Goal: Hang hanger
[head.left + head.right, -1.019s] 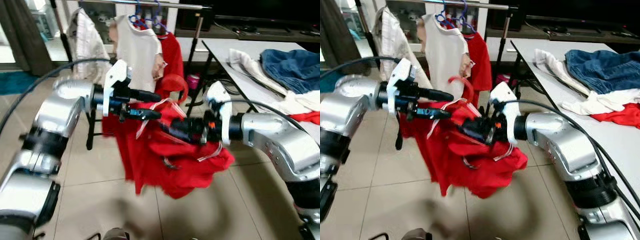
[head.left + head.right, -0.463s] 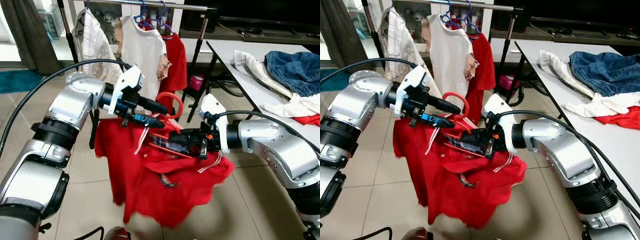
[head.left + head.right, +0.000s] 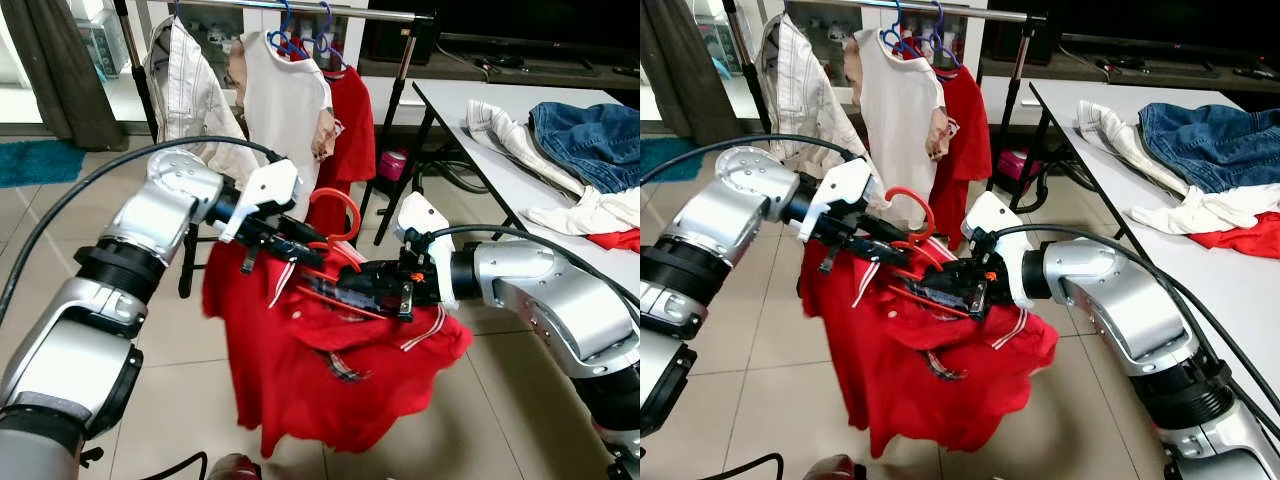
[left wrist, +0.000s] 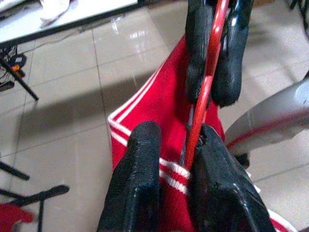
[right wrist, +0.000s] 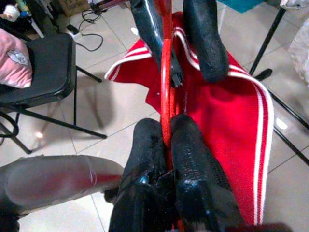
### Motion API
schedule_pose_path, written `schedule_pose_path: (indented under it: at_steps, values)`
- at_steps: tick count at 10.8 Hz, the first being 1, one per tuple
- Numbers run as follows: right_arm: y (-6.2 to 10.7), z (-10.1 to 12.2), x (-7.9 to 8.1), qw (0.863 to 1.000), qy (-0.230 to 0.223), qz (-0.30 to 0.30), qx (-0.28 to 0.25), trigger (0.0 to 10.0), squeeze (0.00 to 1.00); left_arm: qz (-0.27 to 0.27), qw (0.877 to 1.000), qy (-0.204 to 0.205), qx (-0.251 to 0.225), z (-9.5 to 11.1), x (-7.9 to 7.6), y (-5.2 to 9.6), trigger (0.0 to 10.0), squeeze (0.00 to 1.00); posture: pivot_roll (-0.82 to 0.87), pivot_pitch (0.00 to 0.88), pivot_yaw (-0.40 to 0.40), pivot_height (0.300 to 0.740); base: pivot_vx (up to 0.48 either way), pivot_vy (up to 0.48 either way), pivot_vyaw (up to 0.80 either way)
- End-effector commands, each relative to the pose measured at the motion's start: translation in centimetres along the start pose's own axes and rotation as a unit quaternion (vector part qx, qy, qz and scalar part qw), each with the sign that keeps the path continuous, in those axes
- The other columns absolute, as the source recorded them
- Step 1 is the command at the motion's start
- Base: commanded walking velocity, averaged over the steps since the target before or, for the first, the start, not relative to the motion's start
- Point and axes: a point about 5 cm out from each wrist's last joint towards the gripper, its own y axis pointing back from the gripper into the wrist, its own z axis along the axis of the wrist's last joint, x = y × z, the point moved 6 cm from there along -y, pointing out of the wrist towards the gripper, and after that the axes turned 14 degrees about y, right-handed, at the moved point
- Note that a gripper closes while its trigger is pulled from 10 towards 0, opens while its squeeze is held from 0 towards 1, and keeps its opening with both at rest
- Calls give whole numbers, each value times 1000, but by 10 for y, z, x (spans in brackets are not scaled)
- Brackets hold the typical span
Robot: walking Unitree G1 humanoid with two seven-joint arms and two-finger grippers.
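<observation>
Red hanger (image 3: 335, 215) gripped by right tool (image 5: 166, 137)

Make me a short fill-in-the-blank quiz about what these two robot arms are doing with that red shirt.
1. Only one gripper, the right gripper, is shut on a thin plastic hanger coloured ____.
2. The red white-striped shirt droops above the tiled ____.
3. Blue denim jeans lie on the white ____.

Missing words: red; floor; table

Bright even daylight, glossy floor glare, sharp frames.
</observation>
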Motion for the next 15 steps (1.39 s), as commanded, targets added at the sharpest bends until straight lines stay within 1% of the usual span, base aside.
schedule_pose_path:
  at_steps: [1, 3, 4, 5, 6, 7, 8, 9, 10, 11, 12, 13, 14, 15]
  values:
    - [1, 13, 1, 999, 22, 4, -23, 10000, 0, 17, 1000, -14, 16, 5, 6, -1, 0, 0, 12, 0, -61, 740, 0, 0, 0]
    - [0, 13, 1, 999, 23, 4, -22, 10000, 0, 17, 999, -11, -32, 16, 6, -5, 0, 0, 14, 0, -62, 740, 0, 0, 0]
    - [0, 12, 1, 1000, 23, 4, -21, 10000, 0, 16, 999, -3, -51, 18, 6, -4, 0, 0, 15, 0, -62, 740, 0, 0, 0]
    - [-1, 9, 0, 1000, 13, -1, -20, 10000, 0, 15, 997, 15, -68, 15, 3, -3, 0, 0, 15, 0, -62, 740, 0, 0, 0]
    - [-1, 9, 0, 1000, 9, -2, -20, 10000, 0, 14, 997, 18, -69, 13, 3, -3, 0, 0, 15, 0, -62, 740, 0, 0, 0]
    - [2, 7, -8, 999, -13, -20, -25, 10000, 1000, 12, 997, 32, -69, 6, 0, -1, 0, 0, 15, 0, -63, 740, 0, 0, 0]
    - [14, 8, -22, 998, -19, -51, -35, 10000, 1000, 28, 997, 47, -63, -4, 1, 3, 0, 0, 14, 0, -67, 740, 0, 0, 0]
    - [27, 14, -38, 993, -26, -94, -60, 10000, 1000, 63, 995, 70, -46, -19, 8, 6, 0, 0, 14, 0, -68, 740, 0, 0, 0]
    - [38, 17, -57, 984, -31, -156, -80, 10000, 1000, 103, 990, 82, -56, -23, 16, 8, 0, 0, 14, 0, -67, 740, 0, 0, 0]
    - [45, 20, -66, 974, -56, -191, -106, 10000, 1000, 144, 982, 95, -80, -23, 25, 11, 0, 0, 13, 0, -68, 740, 0, 0, 0]
    - [49, 11, -68, 961, -62, -252, -93, 10000, 1000, 201, 968, 108, -104, -25, 35, 14, 0, 0, 12, 0, -69, 740, 0, 0, 0]
    - [45, 3, -65, 956, -84, -267, -84, 10000, 1000, 211, 965, 111, -112, -25, 35, 14, 0, 0, 10, 0, -66, 740, 0, 0, 0]
    - [38, -28, -66, 934, -140, -329, -21, 10000, 1000, 220, 960, 118, -124, -26, 34, 13, 0, 0, 6, 0, -61, 740, 0, 0, 0]
    - [35, -43, -66, 918, -168, -358, 5, 10000, 1000, 224, 958, 121, -131, -26, 33, 13, 0, 0, 6, 0, -61, 740, 0, 0, 0]
